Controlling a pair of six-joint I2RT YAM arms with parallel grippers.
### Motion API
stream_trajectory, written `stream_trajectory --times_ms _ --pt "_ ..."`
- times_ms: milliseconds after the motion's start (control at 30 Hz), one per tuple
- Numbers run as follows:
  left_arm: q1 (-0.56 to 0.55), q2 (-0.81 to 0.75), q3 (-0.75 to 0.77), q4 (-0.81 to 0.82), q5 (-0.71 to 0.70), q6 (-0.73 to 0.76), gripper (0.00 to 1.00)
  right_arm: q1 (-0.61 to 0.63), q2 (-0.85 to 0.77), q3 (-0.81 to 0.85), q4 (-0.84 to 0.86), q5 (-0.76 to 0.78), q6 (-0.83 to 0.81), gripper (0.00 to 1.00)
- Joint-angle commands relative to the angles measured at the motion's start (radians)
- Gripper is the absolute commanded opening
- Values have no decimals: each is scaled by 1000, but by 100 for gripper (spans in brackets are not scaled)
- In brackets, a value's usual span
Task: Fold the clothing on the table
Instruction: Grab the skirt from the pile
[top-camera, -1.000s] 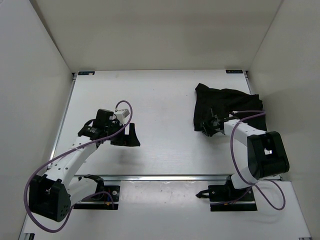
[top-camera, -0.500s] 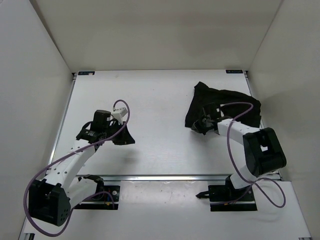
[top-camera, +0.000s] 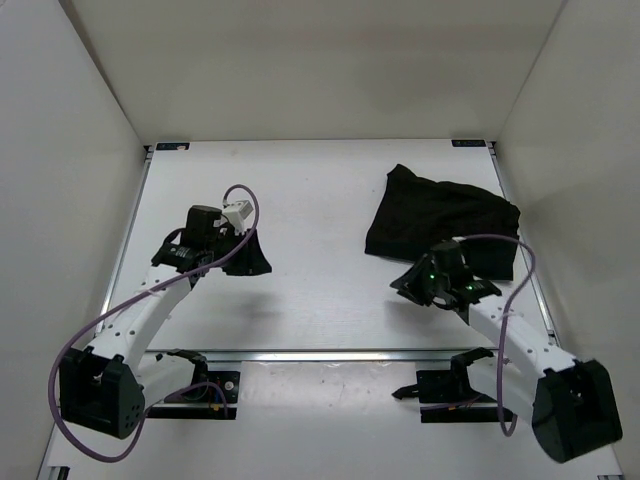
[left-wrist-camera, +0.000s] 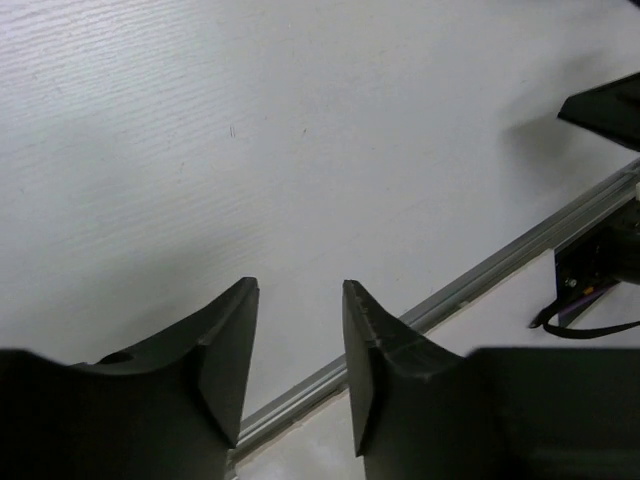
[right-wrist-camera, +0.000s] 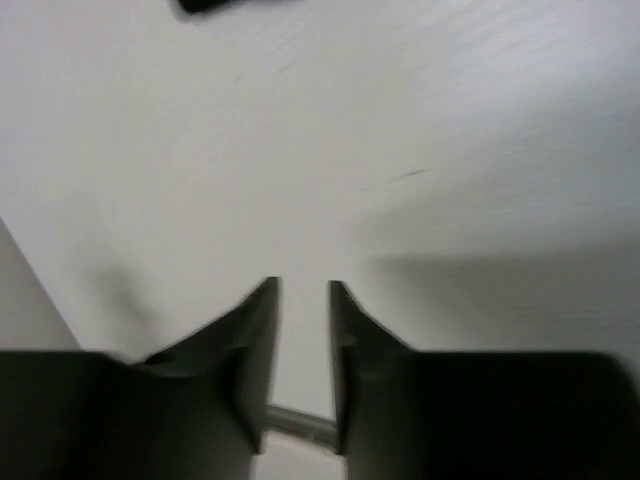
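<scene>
The black clothing (top-camera: 440, 220) lies crumpled at the far right of the white table (top-camera: 320, 190), and neither gripper touches it. My right gripper (top-camera: 406, 285) hovers just in front of its near left corner, pointing left. In the right wrist view the right gripper (right-wrist-camera: 303, 285) stands open by a narrow gap, with only bare table between the fingers. My left gripper (top-camera: 250, 263) hangs over the left half of the table, far from the garment. Seen from the left wrist, the left gripper (left-wrist-camera: 300, 288) is open and empty.
A silver rail (top-camera: 330, 355) runs along the table's near edge, with both arm bases on the near side of it. White walls close in the left, right and far sides. The rail (left-wrist-camera: 470, 285) also shows past the left fingers.
The right gripper dragged the clothing's near corner a little to the left, let go and drew back toward the near edge. The left gripper closed, then parted again, barely shifting.
</scene>
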Motion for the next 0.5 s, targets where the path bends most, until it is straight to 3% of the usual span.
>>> stream_trajectory --times_ms 0,100,333,467 --pt "-17 -3 -10 55 27 -46 54 -138 -111 -119 93 -25 73 29" --pt "-9 -17 -13 64 15 -54 56 -182 -84 -159 172 4 155 42" --pt "11 -14 -31 50 6 -57 54 -121 255 -9 365 56 273 53" --pt "24 -11 -30 41 6 -58 53 -87 409 71 455 100 414 53"
